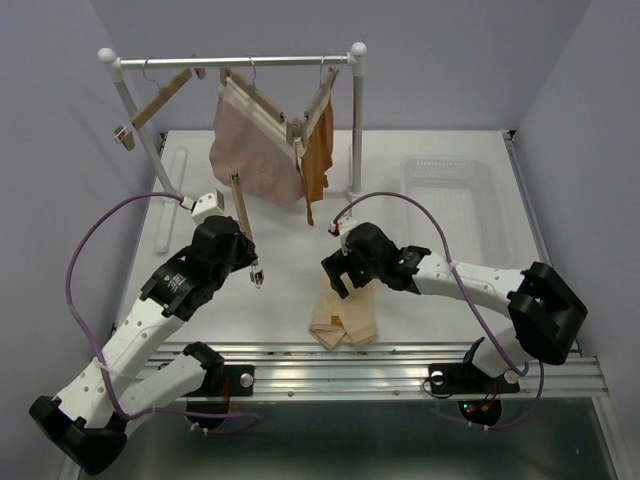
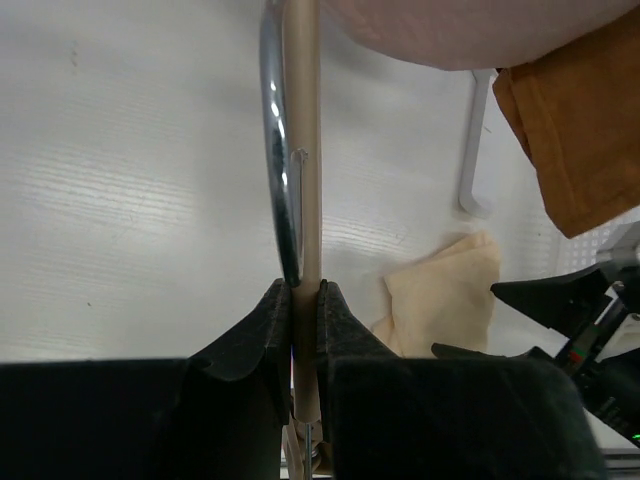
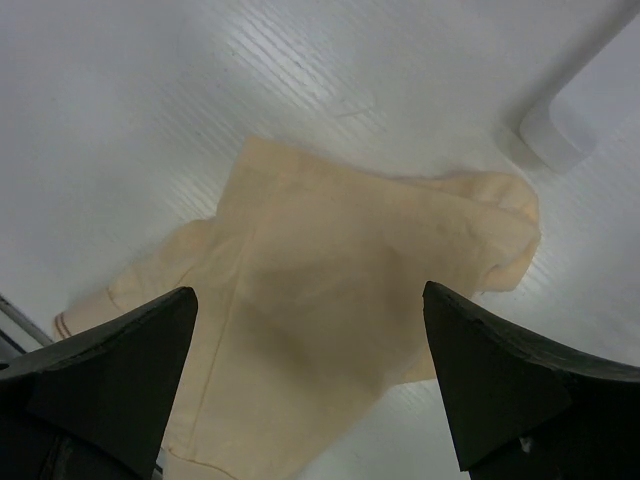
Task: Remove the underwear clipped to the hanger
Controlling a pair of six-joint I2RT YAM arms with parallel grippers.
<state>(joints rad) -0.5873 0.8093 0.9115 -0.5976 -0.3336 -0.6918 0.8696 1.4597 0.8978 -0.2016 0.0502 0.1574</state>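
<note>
The clear basket (image 1: pixel 450 190) sits well past the right gripper (image 1: pixel 342 275), with all three briefs outside it. The pink brief (image 1: pixel 255 160) and rust brief (image 1: pixel 318 160) hang clipped up on the rack (image 1: pixel 250 62), long axis straight down, just beyond the left gripper (image 2: pixel 305 300), which is pinched tight on a wooden hanger bar (image 2: pixel 310 150). The cream brief (image 3: pixel 330 300) lies flat right under the right fingers, which are spread wide, and its length slants across the gap between them.

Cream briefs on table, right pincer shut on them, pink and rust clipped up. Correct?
No. The right pincer is open above the cream briefs, not shut on them; right wrist view shows it. Pink briefs and rust briefs are clipped up.
</note>
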